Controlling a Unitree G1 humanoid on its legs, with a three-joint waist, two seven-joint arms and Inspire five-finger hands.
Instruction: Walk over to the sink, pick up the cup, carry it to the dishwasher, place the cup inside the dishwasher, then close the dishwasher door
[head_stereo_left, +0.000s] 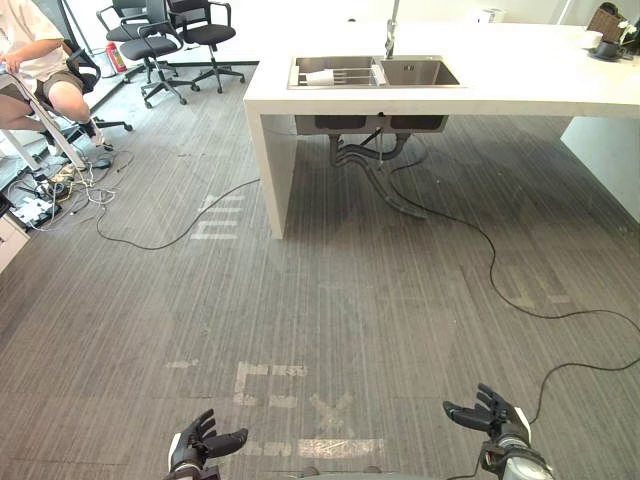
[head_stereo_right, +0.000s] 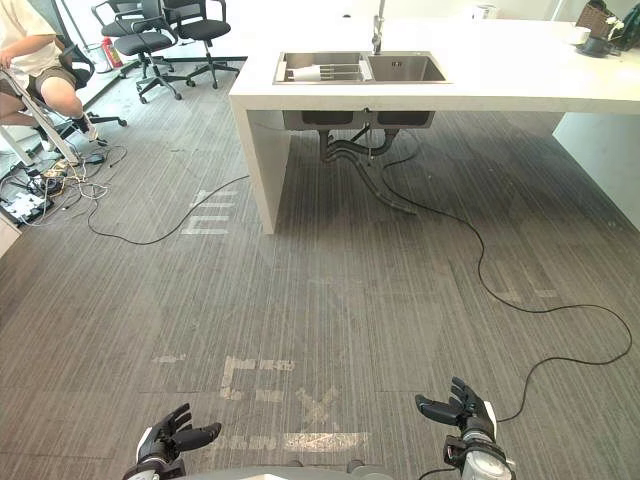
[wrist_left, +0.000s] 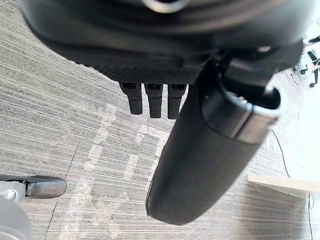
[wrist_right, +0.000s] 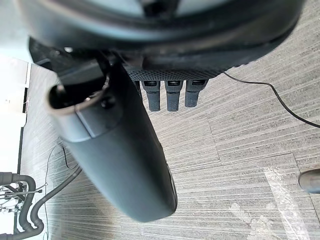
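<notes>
Seated person (head_stereo_left: 40, 70) at the far left, office chairs (head_stereo_left: 160, 40) just beside.

Left hand (head_stereo_left: 200, 445) hangs low over the carpet at the near edge, fingers loose and spread, holding nothing.

The cup (head_stereo_left: 320, 75) is well apart from both hands. It lies in the left basin of the sink (head_stereo_left: 375, 87), near the counter's (head_stereo_left: 520, 80) left end, on a wire rack (head_stereo_left: 352, 72). It is white and on its side, long axis running along the sink's length, parallel to the counter's front edge. Too small to tell which end is the mouth.

My judgement:
- light and rigid
- probably ceramic or plastic, so smooth-walled and maybe wet and slippery
- breakable if dropped
- best hold is a wrap round the mid-body from above, thumb opposite the fingers

Faucet (head_stereo_left: 391, 35) stands behind the basin divider.

Right hand (head_stereo_left: 490, 412) is low at the near right, released too, empty.
</notes>
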